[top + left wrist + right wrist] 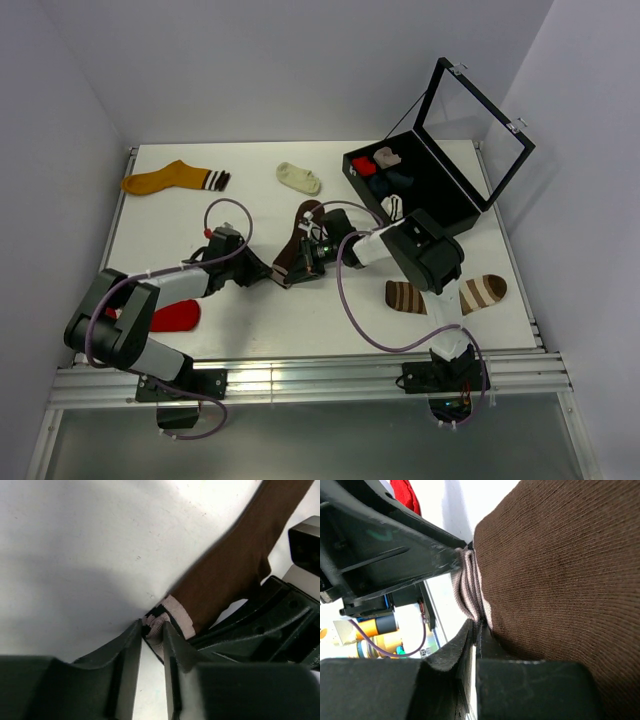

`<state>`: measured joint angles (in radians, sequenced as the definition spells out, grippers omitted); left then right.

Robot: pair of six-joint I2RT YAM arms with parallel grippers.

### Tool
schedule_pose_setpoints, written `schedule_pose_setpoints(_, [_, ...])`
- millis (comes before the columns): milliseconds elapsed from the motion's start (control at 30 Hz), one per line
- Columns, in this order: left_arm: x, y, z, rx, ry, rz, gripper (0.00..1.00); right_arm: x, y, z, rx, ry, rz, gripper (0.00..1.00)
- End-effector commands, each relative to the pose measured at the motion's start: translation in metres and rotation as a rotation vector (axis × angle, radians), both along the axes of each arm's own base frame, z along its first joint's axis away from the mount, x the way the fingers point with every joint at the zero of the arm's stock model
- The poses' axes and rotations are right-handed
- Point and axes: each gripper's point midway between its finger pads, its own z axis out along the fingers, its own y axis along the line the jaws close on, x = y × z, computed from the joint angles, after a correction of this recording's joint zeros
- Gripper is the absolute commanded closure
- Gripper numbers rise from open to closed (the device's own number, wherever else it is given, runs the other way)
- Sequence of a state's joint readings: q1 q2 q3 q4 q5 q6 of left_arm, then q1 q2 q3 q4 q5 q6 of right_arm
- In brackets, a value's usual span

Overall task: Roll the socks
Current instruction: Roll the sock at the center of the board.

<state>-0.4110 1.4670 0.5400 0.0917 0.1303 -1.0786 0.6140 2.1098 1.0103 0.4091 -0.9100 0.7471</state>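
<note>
Near desk centre: dark brown sock (306, 222) lies stretched, far end toward 12 o'clock, pale-striped cuff (172, 617) toward 7.
Left gripper (152, 628): fingers narrowly parted, nipping the cuff's end from 9 o'clock.
Right gripper (476, 629): closed tight on the cuff folds from 3 o'clock, just beside the left gripper.
Open room: bare desk (165, 235) at 5 to 7 o'clock.
Edges: black box (440, 190), lid up, at 2 o'clock; striped socks (445, 295) at 4; rail (300, 375) at 6; red sock (178, 316) at 8; cream sock (298, 178) at 12.
</note>
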Motion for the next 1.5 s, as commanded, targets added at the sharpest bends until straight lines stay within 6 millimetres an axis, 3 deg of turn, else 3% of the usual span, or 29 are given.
schedule_pose_setpoints(0, [-0.018,0.014,-0.029,0.088,0.111,0.005,0.71,0.009,-0.003,0.000,-0.035,-0.040,-0.005,0.98])
schedule_pose_setpoints(100, [-0.022,0.016,-0.035,0.106,0.139,0.005,0.83,0.012,-0.005,0.003,-0.064,-0.082,-0.010,0.91])
schedule_pose_setpoints(200, [-0.024,0.019,-0.039,0.133,0.167,-0.001,0.94,0.017,-0.007,0.012,-0.094,-0.151,-0.016,0.78])
schedule_pose_setpoints(233, [-0.024,0.020,-0.039,0.144,0.178,-0.007,0.96,0.017,-0.008,0.015,-0.103,-0.173,-0.017,0.70])
schedule_pose_setpoints(333, [-0.018,0.019,-0.034,0.163,0.173,-0.016,1.00,0.022,-0.012,0.029,-0.159,-0.313,-0.030,0.58])
schedule_pose_setpoints(400, [-0.019,0.021,-0.033,0.181,0.190,-0.023,0.99,0.030,-0.017,0.032,-0.237,-0.420,-0.065,0.56])
schedule_pose_setpoints(433, [-0.015,0.019,-0.029,0.184,0.183,-0.030,1.00,0.027,-0.017,0.042,-0.259,-0.502,-0.047,0.55])
schedule_pose_setpoints(500, [-0.016,0.021,-0.028,0.201,0.199,-0.040,0.99,0.036,-0.025,0.048,-0.352,-0.644,-0.082,0.55])
schedule_pose_setpoints(633, [-0.008,0.019,-0.018,0.226,0.202,-0.066,1.00,0.032,-0.020,0.057,-0.462,-0.858,-0.069,0.55])
schedule_pose_setpoints(767, [-0.008,0.017,-0.016,0.230,0.214,-0.083,0.99,0.010,0.001,0.058,-0.484,-0.986,0.009,0.57])
schedule_pose_setpoints(1000, [-0.009,0.016,-0.019,0.234,0.237,-0.102,0.99,-0.005,0.020,0.038,-0.523,-1.044,0.097,0.61])
schedule_pose_setpoints(1467, [-0.010,0.014,-0.019,0.232,0.252,-0.112,0.99,-0.008,0.020,0.004,-0.568,-1.022,0.141,0.64])
